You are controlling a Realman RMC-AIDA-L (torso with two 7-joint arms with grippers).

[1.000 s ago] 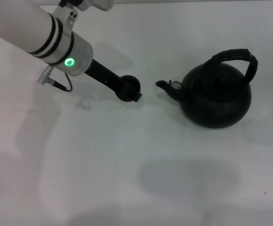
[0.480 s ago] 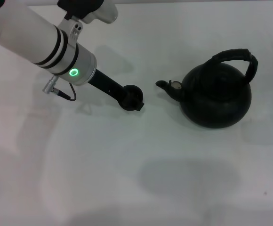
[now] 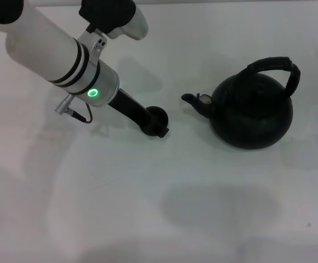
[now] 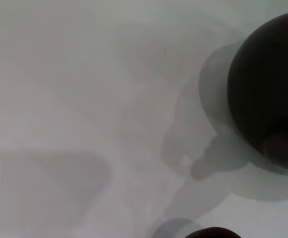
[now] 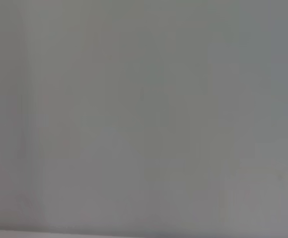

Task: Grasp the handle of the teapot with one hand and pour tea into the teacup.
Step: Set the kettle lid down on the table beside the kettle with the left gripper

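The matte black teapot [image 3: 252, 115] stands upright at the right of the white table, with its spout [image 3: 192, 99] pointing left. Its thick arched handle [image 3: 277, 64] spans the top and nothing holds it. My left gripper [image 3: 158, 126] reaches in from the upper left and is shut on the tiny dark teacup [image 3: 158, 116], low over the table just left of the spout and apart from it. In the left wrist view the teapot [image 4: 268, 74] fills the right side, and the teacup's dark rim [image 4: 212, 233] shows at the bottom edge. The right gripper is out of view.
The white table [image 3: 148, 208] is bare in front of the teapot and the cup. My left arm's white forearm [image 3: 55, 49] crosses the upper left. The right wrist view shows only a plain pale surface [image 5: 144, 119].
My left gripper has moved with the teacup slightly down, closer to the table. The teapot has not moved.
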